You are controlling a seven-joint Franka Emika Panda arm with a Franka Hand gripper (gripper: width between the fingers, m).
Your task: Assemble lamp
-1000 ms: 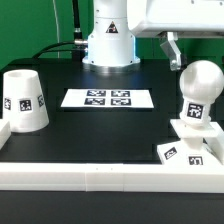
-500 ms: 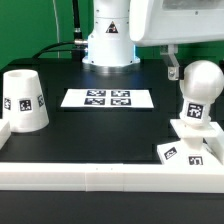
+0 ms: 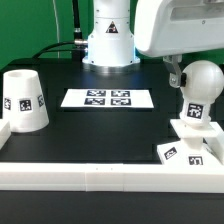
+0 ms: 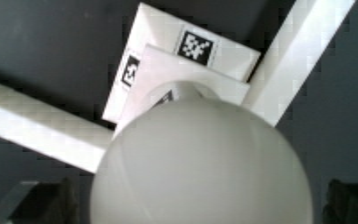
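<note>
The white round-topped bulb (image 3: 200, 88) stands upright on the flat square base (image 3: 190, 146) at the exterior view's right, next to the front rail. My gripper (image 3: 184, 70) is open and has come down at the bulb's top; one finger (image 3: 177, 73) shows beside the bulb. In the wrist view the bulb (image 4: 202, 160) fills the middle, with a dark finger (image 4: 43, 203) on either side of it and the tagged base (image 4: 172, 68) beneath. Whether the fingers touch the bulb I cannot tell. The tapered shade (image 3: 22, 100) stands alone at the exterior view's left.
The marker board (image 3: 108, 98) lies in the middle of the black table. A white border rail (image 3: 100, 176) runs along the front and another rail (image 4: 304, 55) passes beside the base. The arm's white pedestal (image 3: 108, 45) stands at the back.
My gripper has moved down, from above the bulb to level with its top. The bulb, base and shade have not moved.
</note>
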